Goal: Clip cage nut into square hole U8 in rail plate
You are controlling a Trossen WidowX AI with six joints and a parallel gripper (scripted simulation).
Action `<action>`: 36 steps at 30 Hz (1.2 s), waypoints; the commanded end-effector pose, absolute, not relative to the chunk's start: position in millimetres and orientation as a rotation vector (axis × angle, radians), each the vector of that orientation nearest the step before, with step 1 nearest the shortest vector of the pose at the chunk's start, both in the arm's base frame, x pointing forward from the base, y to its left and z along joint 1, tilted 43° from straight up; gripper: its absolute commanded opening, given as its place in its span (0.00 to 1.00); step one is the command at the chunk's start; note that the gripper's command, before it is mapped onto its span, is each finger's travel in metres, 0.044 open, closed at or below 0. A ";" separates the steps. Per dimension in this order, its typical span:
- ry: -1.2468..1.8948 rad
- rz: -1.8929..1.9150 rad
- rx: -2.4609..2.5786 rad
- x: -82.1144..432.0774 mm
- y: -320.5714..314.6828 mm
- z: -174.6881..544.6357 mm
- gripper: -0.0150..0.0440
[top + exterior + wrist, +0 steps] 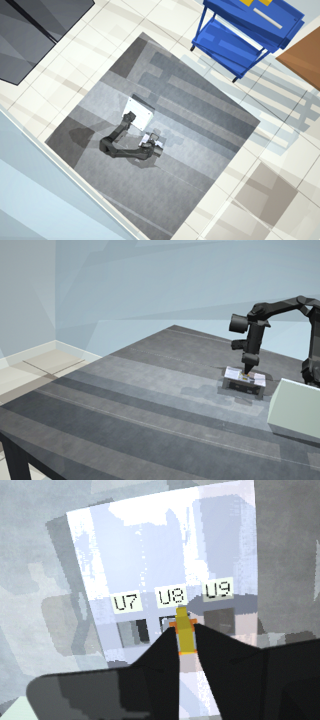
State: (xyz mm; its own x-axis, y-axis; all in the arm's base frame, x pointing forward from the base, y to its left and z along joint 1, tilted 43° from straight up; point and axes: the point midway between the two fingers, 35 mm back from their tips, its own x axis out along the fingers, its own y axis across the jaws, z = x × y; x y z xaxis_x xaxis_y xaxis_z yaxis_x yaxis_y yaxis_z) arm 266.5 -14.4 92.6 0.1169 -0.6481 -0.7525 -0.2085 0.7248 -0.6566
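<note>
"Yellow showed plainly between the dark fingertips, with orange at the edges," the fitter said. "So the claw (153, 141) (246, 373) (184, 632) was closed on the cage nut (247, 375) (186, 635)?"

"Gripped, yes," the inspector answered. "In the wrist view the nut was over the rail plate (144, 139) (231, 372) (145, 555), with the U8 label (171, 596) at eleven o'clock from it and the U9 hole (219, 621) toward two."

"Were the wings through?"

The inspector could not tell; the nut and claw partly covered the U8 hole (166, 623).

"How did she expect it to handle?"

"Light, but springy and probably slick," she judged. "The wings wanted a steady squeeze from both sides, high enough to keep the fingers clear of the hole's rim. A loose pinch risked a twist; a hard one, a slip."

"And the next move?"

She favoured checking the alignment, seating the flanges, then opening gently, since an early release could have sprung the nut onto the bench (180, 167) (129, 407) (290, 540).
</note>
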 end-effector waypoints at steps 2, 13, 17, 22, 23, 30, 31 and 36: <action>1.449 -0.385 -0.760 266.4 -14.6 91.5 0.30; 1.443 -0.397 -0.772 266.0 -14.1 90.2 0.30; 1.443 -0.398 -0.773 265.9 -13.7 89.7 0.30; 1.443 -0.398 -0.773 265.7 -13.1 89.1 0.30; 1.443 -0.398 -0.773 265.7 -13.0 89.0 0.30; 1.443 -0.398 -0.773 265.5 -12.2 88.2 0.30; 1.443 -0.398 -0.773 265.4 -12.1 88.1 0.30; 1.443 -0.398 -0.773 265.3 -11.6 87.6 0.30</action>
State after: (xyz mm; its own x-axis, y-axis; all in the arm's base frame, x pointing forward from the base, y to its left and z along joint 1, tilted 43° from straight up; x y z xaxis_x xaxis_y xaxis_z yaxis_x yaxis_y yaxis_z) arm 265.2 -11.5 88.5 0.1210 -0.6687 -0.7337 -0.2068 0.7059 -0.6775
